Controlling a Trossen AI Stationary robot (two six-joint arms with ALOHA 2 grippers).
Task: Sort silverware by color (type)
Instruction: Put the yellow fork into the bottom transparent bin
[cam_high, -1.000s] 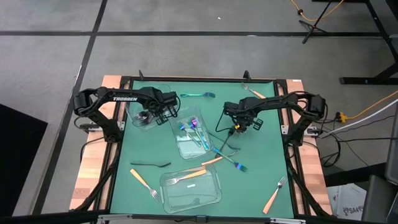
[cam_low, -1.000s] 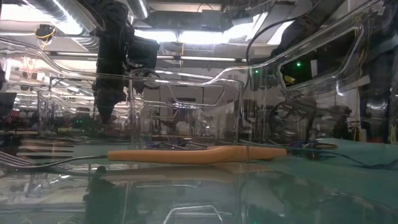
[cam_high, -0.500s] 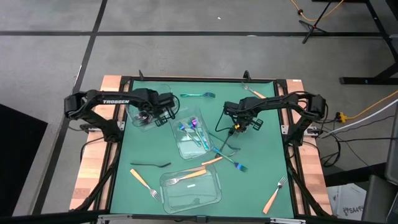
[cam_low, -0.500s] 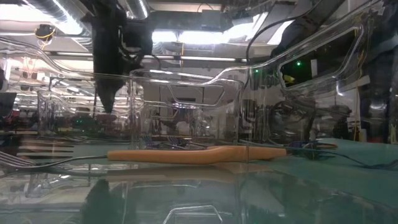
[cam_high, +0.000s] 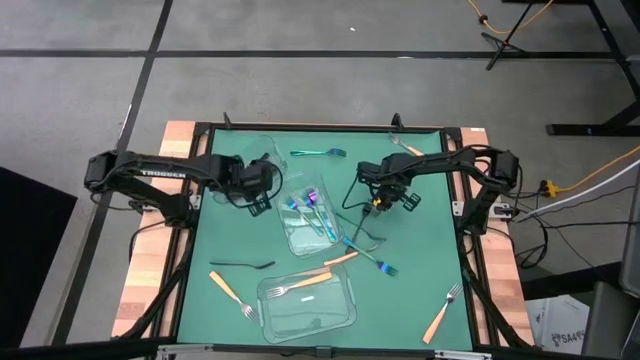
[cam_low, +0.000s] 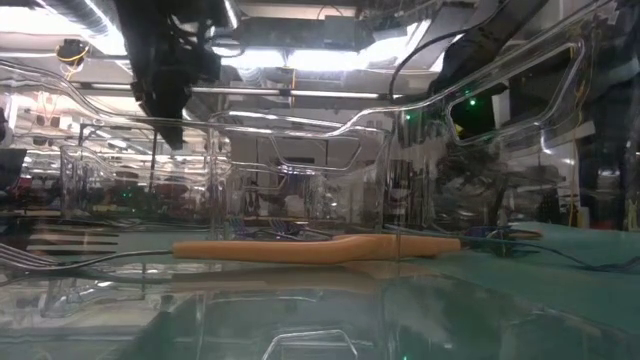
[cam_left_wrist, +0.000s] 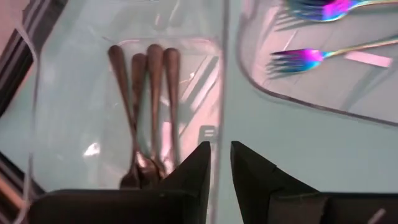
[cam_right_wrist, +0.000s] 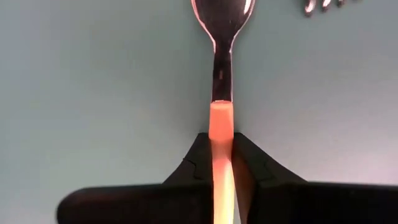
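Observation:
My left gripper (cam_high: 262, 192) hangs open and empty over the wall between two clear containers. The far left container (cam_left_wrist: 124, 93) holds several black utensils (cam_left_wrist: 149, 112). The middle one (cam_high: 305, 228) holds iridescent forks (cam_left_wrist: 311, 59). My right gripper (cam_high: 377, 207), right of the table's middle, points down and is shut on an orange-handled spoon (cam_right_wrist: 222, 74). The spoon's silver bowl (cam_right_wrist: 222, 12) points away from the fingers. My right gripper pinches the spoon's orange handle (cam_right_wrist: 221, 121) between its two fingers, close to where the handle meets the silver neck. The fingers come from above and lie across the handle. Whether the spoon rests on the green mat or is lifted clear, I cannot tell.
A third clear container (cam_high: 340, 310) near the front edge holds an orange-handled fork (cam_low: 310, 248). Loose on the mat lie a black fork (cam_high: 245, 264), orange-handled forks (cam_high: 230, 290) (cam_high: 443, 312), a teal fork (cam_high: 318, 153) and an iridescent fork (cam_high: 372, 258).
My left gripper has risen out of the black-utensil container and moved toward the table's near side. My right arm has kept its place.

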